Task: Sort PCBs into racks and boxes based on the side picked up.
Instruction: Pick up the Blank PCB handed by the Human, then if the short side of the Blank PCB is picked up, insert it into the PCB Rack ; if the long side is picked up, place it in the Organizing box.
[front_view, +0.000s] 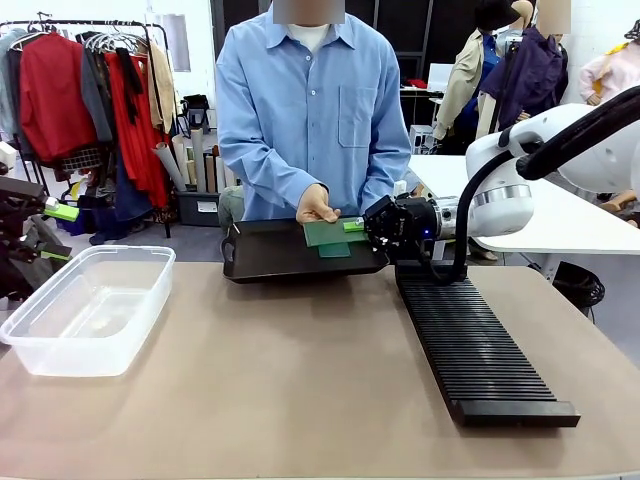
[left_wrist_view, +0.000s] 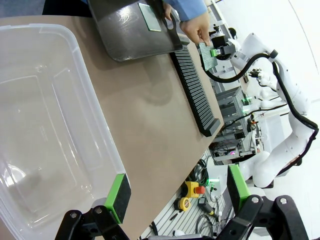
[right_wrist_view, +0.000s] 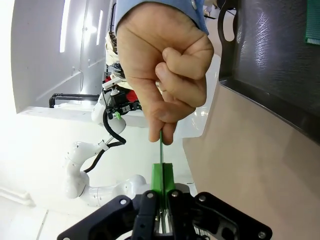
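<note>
The right jaws are closed flat on one edge of a thin green rectangular circuit board (right_wrist_view: 161, 150), which is seen edge-on between the green pads (right_wrist_view: 156, 177). The board's opposite edge is pinched by the person's hand (right_wrist_view: 165, 75) directly ahead of those jaws.

A smooth black shallow tray (front_view: 270, 262) is held up by the person above the far edge of the tan tabletop (front_view: 300, 380), just beyond and slightly below the right jaws. A smaller green circuit board (front_view: 334, 250) is seen lying flat in it, close under the gripped board.

A long black slotted rack (front_view: 475, 345) is laid on the tabletop beneath the right jaws and runs from under them toward the near edge. Its narrow parallel slots are seen across its whole length.

The left jaws are spread wide, with nothing held between them. A clear plastic rectangular tub (left_wrist_view: 50, 125) with rounded corners is placed ahead of and below them. One green pad (left_wrist_view: 117, 192) is seen just beside the tub's rim. The tabletop is seen through the tub's clear bottom. The tub is well apart from the right jaws, the tray and the rack.
</note>
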